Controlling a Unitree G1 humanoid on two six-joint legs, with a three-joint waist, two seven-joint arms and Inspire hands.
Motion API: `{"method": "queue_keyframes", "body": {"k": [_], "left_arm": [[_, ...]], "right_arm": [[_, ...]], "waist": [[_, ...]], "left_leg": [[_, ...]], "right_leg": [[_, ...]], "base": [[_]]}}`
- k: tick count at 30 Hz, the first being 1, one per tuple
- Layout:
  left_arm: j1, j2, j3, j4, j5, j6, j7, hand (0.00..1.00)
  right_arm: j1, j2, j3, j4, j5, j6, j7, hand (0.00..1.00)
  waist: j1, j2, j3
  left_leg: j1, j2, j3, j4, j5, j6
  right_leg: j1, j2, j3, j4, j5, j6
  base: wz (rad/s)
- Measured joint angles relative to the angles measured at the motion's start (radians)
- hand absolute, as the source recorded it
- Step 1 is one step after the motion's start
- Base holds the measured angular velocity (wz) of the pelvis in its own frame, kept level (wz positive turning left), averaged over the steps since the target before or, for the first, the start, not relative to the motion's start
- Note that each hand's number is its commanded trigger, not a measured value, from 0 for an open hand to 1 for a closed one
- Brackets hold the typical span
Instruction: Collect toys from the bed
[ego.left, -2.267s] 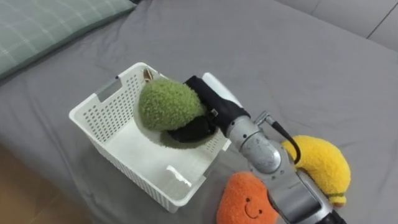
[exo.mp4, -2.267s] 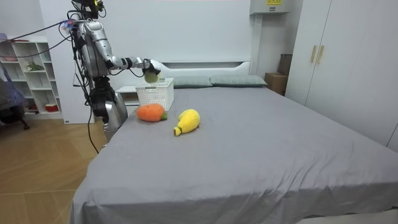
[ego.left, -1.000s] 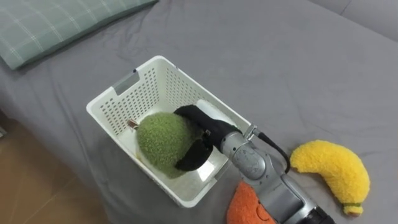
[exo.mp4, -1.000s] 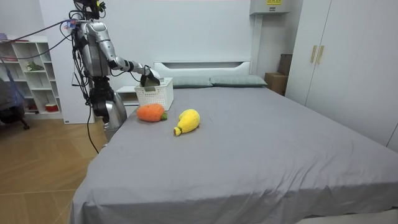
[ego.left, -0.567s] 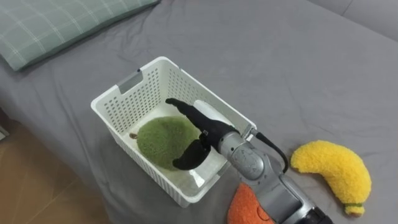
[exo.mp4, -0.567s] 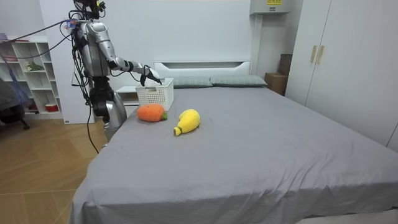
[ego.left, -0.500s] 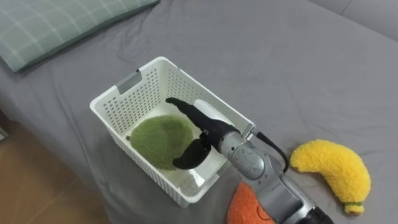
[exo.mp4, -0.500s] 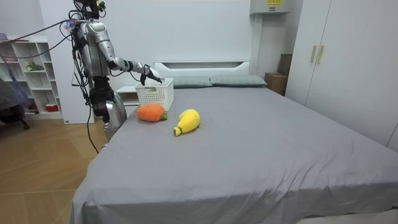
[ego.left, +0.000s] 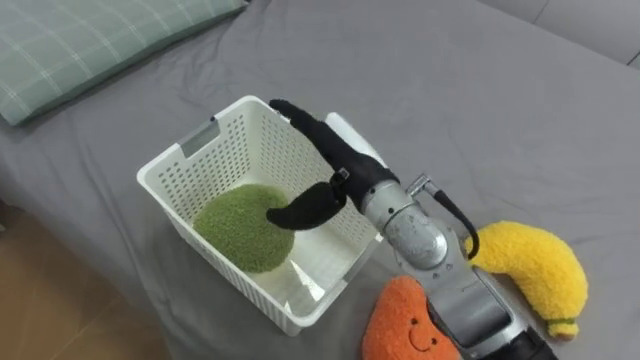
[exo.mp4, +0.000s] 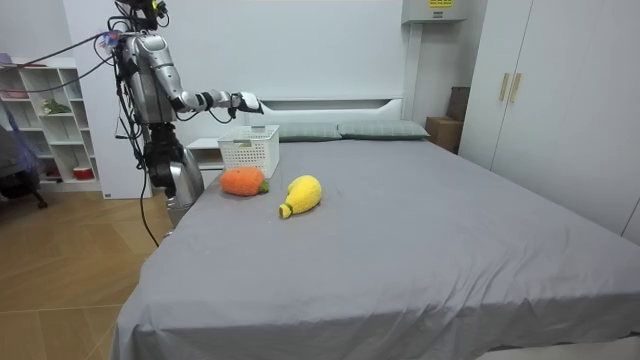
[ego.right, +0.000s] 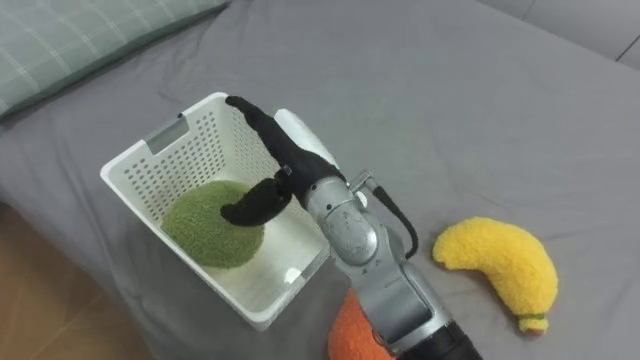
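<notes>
- Basket (ego.left: 190, 165): showing white, its walls patterned with rows of small holes.
- Green toy (ego.left: 240, 225): showing a fuzzy moss green all over.
- Orange toy (ego.left: 405, 320): showing bright orange, carrying small dark face marks.
- Yellow toy (ego.left: 525, 270): showing warm yellow, turning greenish at one tip.
- Right hand (ego.left: 335, 170): showing black, its wrist shining silver-grey.
- Sheet (ego.left: 450, 100): showing plain mid grey.
- Pillow (ego.left: 80, 45): showing pale green, crossed by a thin white check.
- Floor (exo.mp4: 60, 260): showing light brown wood planks.

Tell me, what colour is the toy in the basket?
Green. The toy shows best in the left eye view.
</notes>
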Motion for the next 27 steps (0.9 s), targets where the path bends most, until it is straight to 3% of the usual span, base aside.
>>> {"method": "queue_keyframes", "body": {"k": [2, 5, 8, 21, 27], "left_arm": [[0.001, -0.007, 0.025, 0.0, 0.0, -0.001, -0.002, 0.0], [0.009, -0.01, 0.053, 0.0, -0.001, -0.008, -0.003, 0.0], [0.022, -0.019, 0.08, 0.0, 0.005, -0.009, -0.003, 0.0], [0.059, -0.019, 0.11, 0.001, 0.006, -0.013, 0.003, 0.0], [0.073, -0.019, 0.111, -0.002, 0.006, -0.014, -0.001, 0.0]], "right_arm": [[0.0, -0.001, -0.029, -0.016, 0.027, -0.012, -0.017, 0.0], [0.001, -0.004, -0.075, -0.02, 0.049, -0.033, -0.063, 0.0], [0.006, -0.012, -0.114, -0.02, 0.04, -0.047, -0.089, 0.0], [0.124, -0.064, -0.26, -0.001, 0.032, -0.048, -0.233, 0.0], [0.136, -0.082, -0.289, -0.001, 0.032, -0.048, -0.248, 0.0]], "waist": [[-0.003, 0.006, -0.0034], [-0.016, 0.017, -0.0166], [-0.034, 0.027, -0.0209], [-0.132, 0.031, -0.0162], [-0.14, 0.022, -0.0101]], "left_leg": [[0.003, 0.0, 0.003, -0.002, 0.001, 0.002], [0.014, 0.0, 0.011, -0.014, 0.006, 0.005], [0.032, 0.001, 0.027, -0.031, 0.01, 0.009], [0.059, 0.003, 0.055, -0.044, 0.009, 0.013], [0.061, 0.007, 0.071, -0.047, 0.008, 0.014]], "right_leg": [[0.001, 0.0, 0.002, 0.0, 0.001, 0.002], [0.006, -0.002, 0.007, 0.001, 0.002, 0.004], [0.014, -0.003, 0.025, 0.0, 0.004, 0.007], [0.025, -0.008, 0.054, 0.003, 0.006, 0.01], [0.021, 0.0, 0.077, 0.003, 0.006, 0.01]], "base": [[-0.05], [-0.07], [-0.15], [-0.07], [-0.08]]}}
